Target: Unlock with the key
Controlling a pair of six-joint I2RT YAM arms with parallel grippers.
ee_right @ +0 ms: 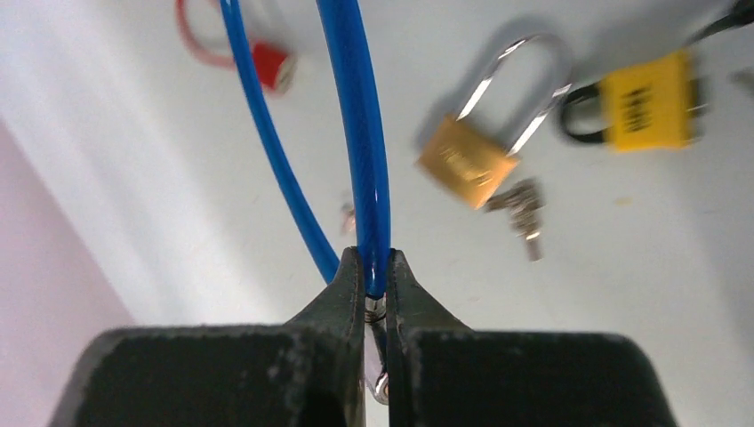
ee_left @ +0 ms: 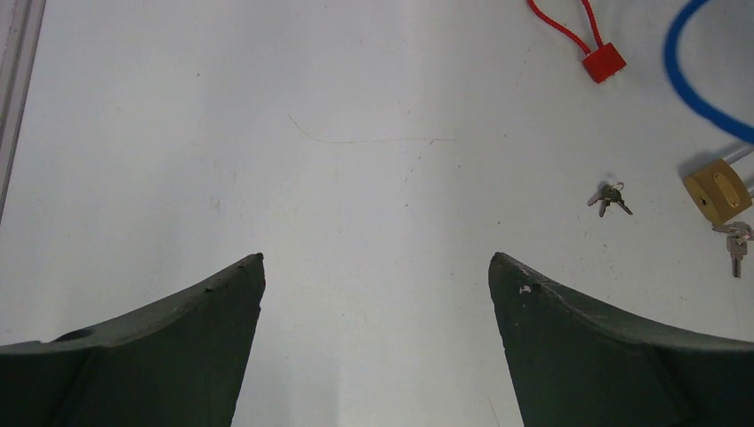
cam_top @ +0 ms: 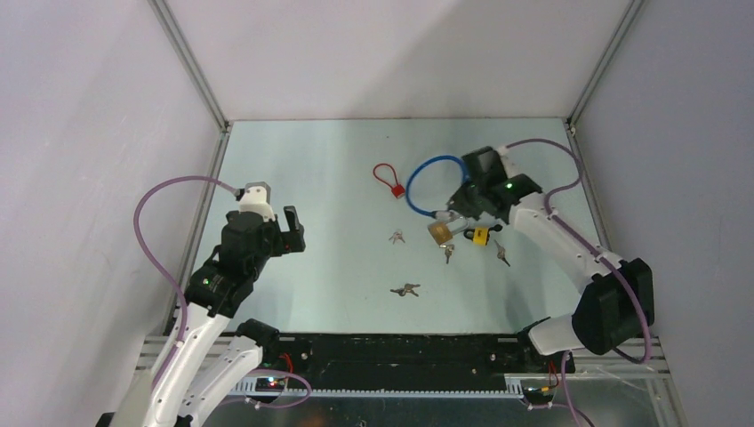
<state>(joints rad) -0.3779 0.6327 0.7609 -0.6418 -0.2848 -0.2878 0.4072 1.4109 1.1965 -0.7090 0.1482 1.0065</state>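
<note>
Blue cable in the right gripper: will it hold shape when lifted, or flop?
Probably semi-stiff: the cable lies in a smooth open loop rather than draping flat. Its glossy coating may let it slide through the shut right gripper. Pinched at one point only, the loop will likely swing or twist.

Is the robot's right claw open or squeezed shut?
Shut. The right gripper pinches the blue cable, with its jaws pressed against both sides.
</note>
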